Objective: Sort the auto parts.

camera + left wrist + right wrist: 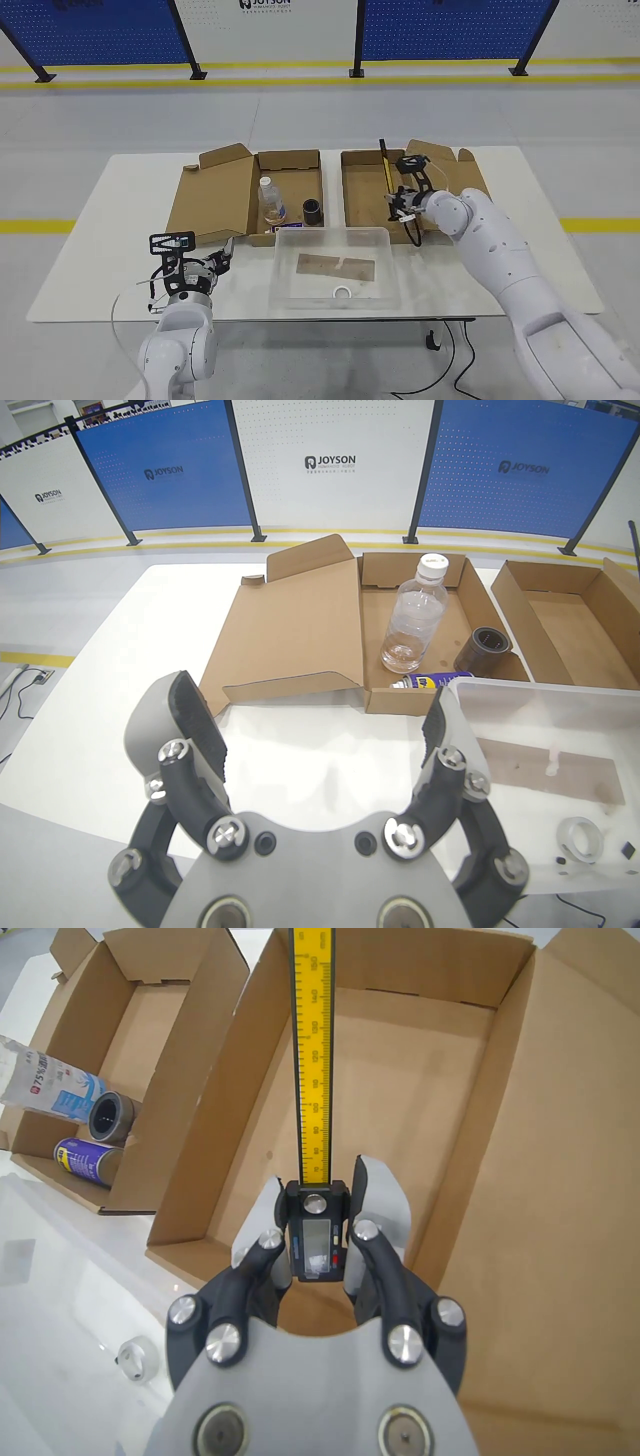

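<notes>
My right gripper is shut on the black display head of a yellow digital caliper, held over the right cardboard box. The left cardboard box holds a clear bottle, a black cylinder and a blue spray can. A metal ring lies in the clear plastic bin. My left gripper hangs open over the table's front left, empty.
The white table has bare room to the left of the boxes. A brown card lies on the bin's floor. Blue barrier panels stand behind the table.
</notes>
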